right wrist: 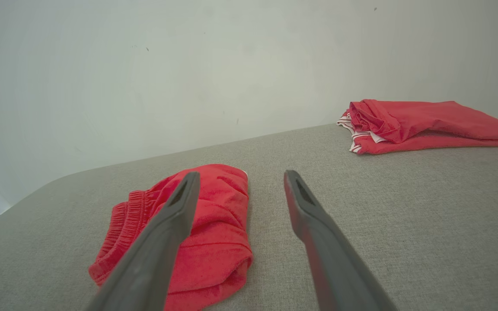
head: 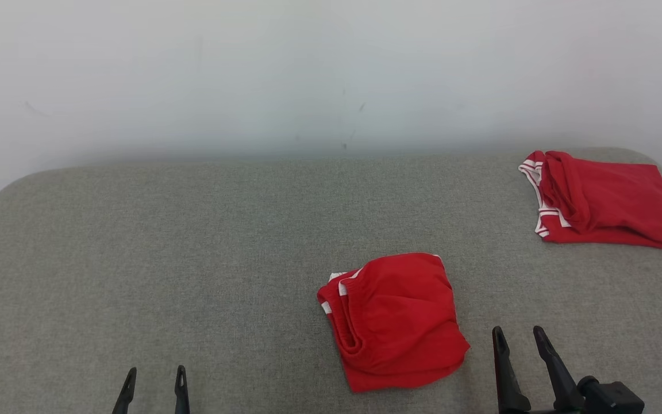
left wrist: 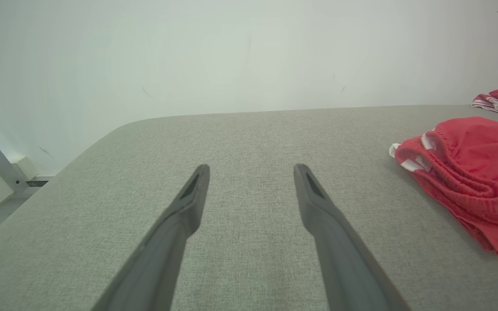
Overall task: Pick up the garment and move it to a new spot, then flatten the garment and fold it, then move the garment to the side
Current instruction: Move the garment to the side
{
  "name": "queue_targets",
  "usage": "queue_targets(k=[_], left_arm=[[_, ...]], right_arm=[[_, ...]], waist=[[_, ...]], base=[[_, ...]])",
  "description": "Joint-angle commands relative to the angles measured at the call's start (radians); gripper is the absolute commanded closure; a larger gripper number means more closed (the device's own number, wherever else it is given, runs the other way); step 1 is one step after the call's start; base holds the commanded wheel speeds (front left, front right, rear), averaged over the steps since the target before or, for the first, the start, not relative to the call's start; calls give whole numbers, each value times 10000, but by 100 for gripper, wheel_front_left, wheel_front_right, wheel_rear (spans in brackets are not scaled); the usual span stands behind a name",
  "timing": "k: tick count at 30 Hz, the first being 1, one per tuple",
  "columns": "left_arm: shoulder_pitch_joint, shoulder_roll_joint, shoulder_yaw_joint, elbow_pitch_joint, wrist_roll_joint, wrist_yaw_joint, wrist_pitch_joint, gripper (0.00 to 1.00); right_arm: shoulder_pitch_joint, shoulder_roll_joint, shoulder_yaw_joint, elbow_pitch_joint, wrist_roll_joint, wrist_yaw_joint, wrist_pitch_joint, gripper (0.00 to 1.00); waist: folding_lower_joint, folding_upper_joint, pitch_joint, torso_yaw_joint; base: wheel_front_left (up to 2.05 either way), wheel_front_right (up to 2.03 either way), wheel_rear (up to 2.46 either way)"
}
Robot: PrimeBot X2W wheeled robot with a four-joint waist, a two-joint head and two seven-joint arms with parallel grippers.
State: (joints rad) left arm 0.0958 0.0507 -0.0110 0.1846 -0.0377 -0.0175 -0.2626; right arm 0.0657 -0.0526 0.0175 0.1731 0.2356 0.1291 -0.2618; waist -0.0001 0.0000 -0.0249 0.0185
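I see the red garment lying on the gray table, near the middle and close to my side. It is not spread out. It sits in a small thick bundle, with the stretchy waistband and white stripes on its left edge. It looks folded over to me, but not very neatly. I cannot tell for sure if the folding is done or if it is just a heap.

My left claw is spread wide with nothing in it. It hangs over bare table, well apart from the garment. My right claw is spread wide too, with nothing in it. It is just beside the garment's right edge, not touching it.

A second red garment lies folded flat at the far right corner of the table. I think that one is already put to the side.

So here is my guess. If the near bundle counts as folded, the one job left is to carry it to the side. If not, I have to pick it up, set it in a new spot, smooth it, fold it and move it over.
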Motion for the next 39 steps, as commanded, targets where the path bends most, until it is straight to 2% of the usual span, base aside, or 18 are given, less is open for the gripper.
queue_targets(k=[1,23,29,35,39], left_arm=[[37,-9,36,9,-20,18,-28,0],[43,-9,34,25,-57,52,-28,0],[-88,-9,-15,57,-97,11,-28,0],[-156,-11,-145,88,-214,-6,-28,0],[-164,-9,-250,112,-317,46,-28,0]], right_arm=[[114,37,-6,7,-59,20,-34,0],[117,40,-54,124,-28,20,-36,0],[-746,-227,233,295,-138,20,-34,0],[-1658,-523,489,1211,-230,20,-22,0],[-2616,-713,766,2891,-203,20,-19,0]], waist=[[1,0,-2,6],[1,0,-33,21],[1,0,78,138],[1,0,214,373],[1,0,345,552]], base=[[0,0,0],[0,0,0],[0,0,0],[0,0,0],[0,0,0]])
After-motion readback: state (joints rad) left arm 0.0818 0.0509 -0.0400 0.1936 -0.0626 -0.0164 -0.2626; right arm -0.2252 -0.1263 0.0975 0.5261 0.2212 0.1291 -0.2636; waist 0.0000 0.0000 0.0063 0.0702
